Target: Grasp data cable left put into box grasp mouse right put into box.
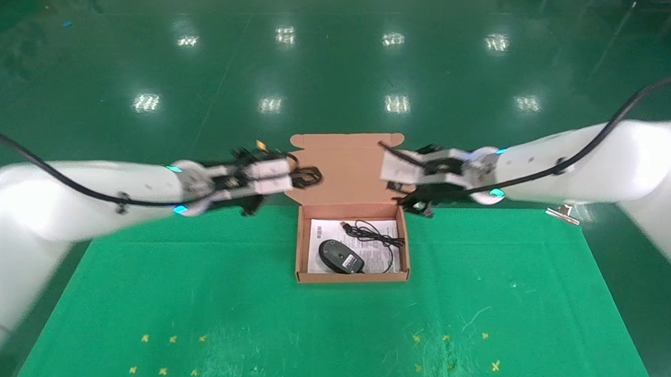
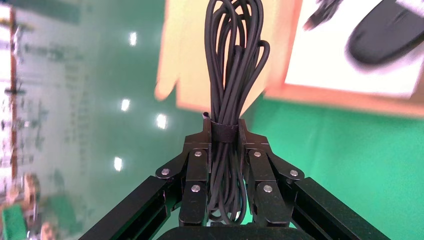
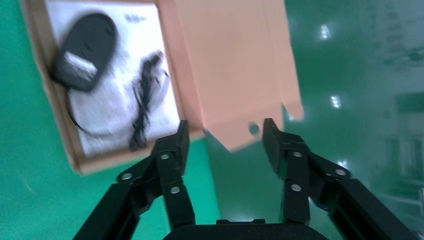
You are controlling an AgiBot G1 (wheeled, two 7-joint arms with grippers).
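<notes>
The tan box (image 1: 300, 253) lies open at the table's far middle, its flap lid (image 1: 349, 170) raised behind it. On the white sheet inside rests the black mouse (image 1: 340, 256) with its thin cord (image 1: 379, 239); both show again in the right wrist view, mouse (image 3: 85, 50) and box (image 3: 50, 100). My left gripper (image 1: 303, 177) hovers beside the lid's left edge, shut on the bundled data cable (image 2: 231, 75), whose loops stick out past the fingertips (image 2: 205, 131). My right gripper (image 1: 395, 177) hangs open and empty by the lid's right edge, its fingers (image 3: 179, 140) spread.
A green mat (image 1: 203, 287) covers the table, with yellow cross marks (image 1: 172, 352) near the front on both sides. Beyond the far edge is glossy green floor (image 1: 328, 56). A metal clip (image 1: 563, 214) sits at the mat's right far corner.
</notes>
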